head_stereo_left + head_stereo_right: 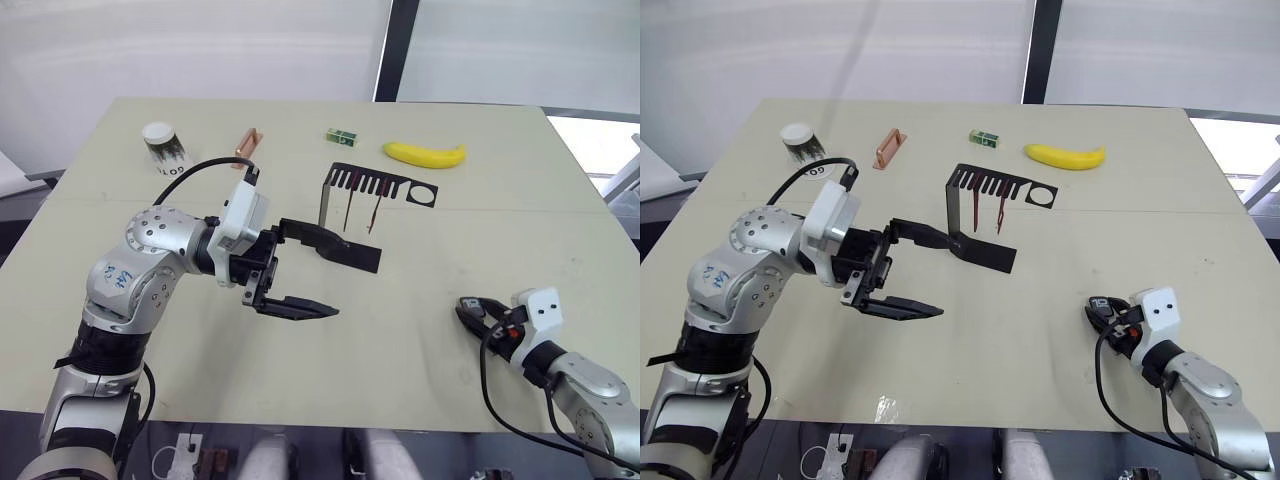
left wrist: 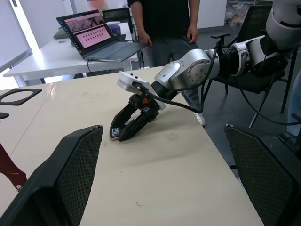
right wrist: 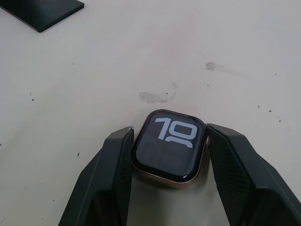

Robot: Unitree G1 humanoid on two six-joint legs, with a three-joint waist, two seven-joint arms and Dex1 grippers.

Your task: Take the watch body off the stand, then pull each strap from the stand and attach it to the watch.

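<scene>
The watch body (image 3: pixel 167 148) was seen pinched between the two black fingers of the right gripper (image 3: pixel 168 155), lying on the worktop (image 1: pixel 400 340) near its front right edge, with its lit screen facing up. It was well apart from the stand (image 1: pixel 350 215), which stood near the middle of the worktop with its flat foot towards the robot and its comb-slotted top ending in a round hole. Two dark-red straps (image 1: pixel 360 212) were seen hanging from the slots of the comb.

The left gripper (image 1: pixel 322 272) was held above the worktop, beside the stand, with its fingers spread wide and nothing between them. One finger overlapped the foot of the stand in the eye views, but was well clear of it.

Along the far side of the worktop were seen a paper cup (image 1: pixel 165 146), a copper-coloured bar (image 1: pixel 246 144), a small green box (image 1: pixel 342 136) and a banana (image 1: pixel 425 154). In the left wrist view a person (image 2: pixel 164 23) was seen standing behind the worktop, beside a laptop (image 2: pixel 96 35) on another table.
</scene>
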